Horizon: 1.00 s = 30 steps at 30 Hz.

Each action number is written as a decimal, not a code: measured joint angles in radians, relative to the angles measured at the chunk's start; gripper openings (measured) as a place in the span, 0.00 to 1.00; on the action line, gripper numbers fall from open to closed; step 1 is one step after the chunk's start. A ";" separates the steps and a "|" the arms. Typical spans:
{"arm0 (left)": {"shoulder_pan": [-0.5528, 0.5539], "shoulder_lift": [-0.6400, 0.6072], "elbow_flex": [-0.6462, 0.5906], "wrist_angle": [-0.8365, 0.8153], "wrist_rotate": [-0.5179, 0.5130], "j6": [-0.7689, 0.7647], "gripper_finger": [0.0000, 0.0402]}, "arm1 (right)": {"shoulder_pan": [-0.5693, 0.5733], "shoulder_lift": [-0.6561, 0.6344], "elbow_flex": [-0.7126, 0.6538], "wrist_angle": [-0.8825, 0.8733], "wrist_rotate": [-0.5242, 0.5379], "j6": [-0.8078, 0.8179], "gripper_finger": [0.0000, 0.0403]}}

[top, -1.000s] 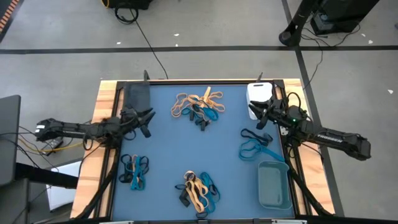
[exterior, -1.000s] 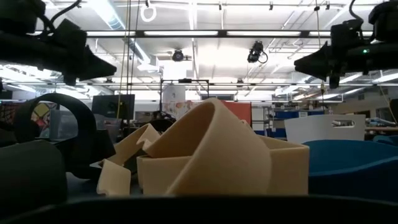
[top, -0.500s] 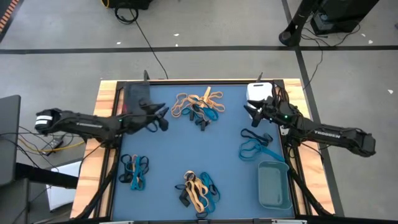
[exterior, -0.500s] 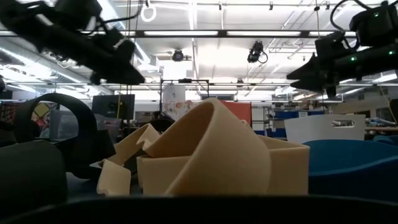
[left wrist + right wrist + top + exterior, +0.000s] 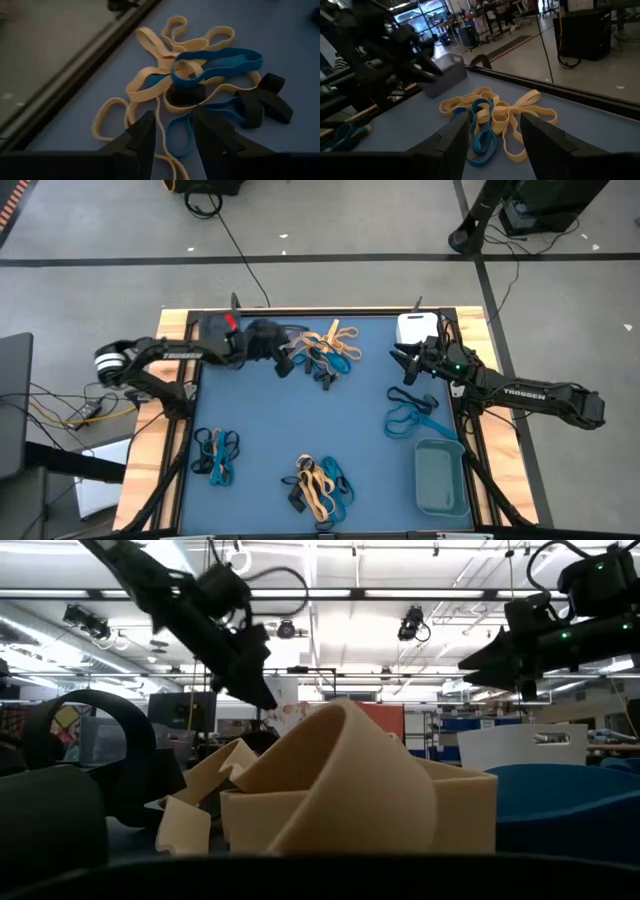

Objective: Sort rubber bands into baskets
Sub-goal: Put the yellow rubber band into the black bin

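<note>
The rubber bands lie in four heaps on the blue desk, and none has shifted since a second ago. Taking the top heap as landmark: it sits at the desk's far middle, tan loops tangled with blue and black, its long axis running across the desk from left to right. A blue and black heap lies toward the right edge and nearer, a blue-teal heap toward the near left corner, and a tan, blue and black heap straight toward the near edge.

There are three baskets: the dark one to the left of the top heap at the far edge, the white one to its right at the far edge, and the grey-teal one at the near right corner with its long axis running near to far.

What has changed is the left gripper: a second ago it hung by the dark basket, and now it has swung right to the top heap's left end, jaws apart and empty above the tan loops. The right gripper has edged slightly left beside the white basket, jaws parted and empty, facing the top heap.
</note>
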 joint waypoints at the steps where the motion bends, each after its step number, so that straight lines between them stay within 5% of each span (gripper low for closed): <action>1: 0.017 0.027 0.014 -0.007 0.031 0.019 0.33 | 0.005 0.000 0.000 0.001 0.000 -0.001 0.46; 13: 0.099 0.251 0.130 -0.117 0.068 0.140 0.33 | 0.048 0.011 0.000 -0.002 0.002 -0.054 0.42; 30: 0.126 0.304 0.134 -0.058 0.029 0.161 0.33 | 0.049 0.103 0.000 0.014 0.081 -0.078 0.33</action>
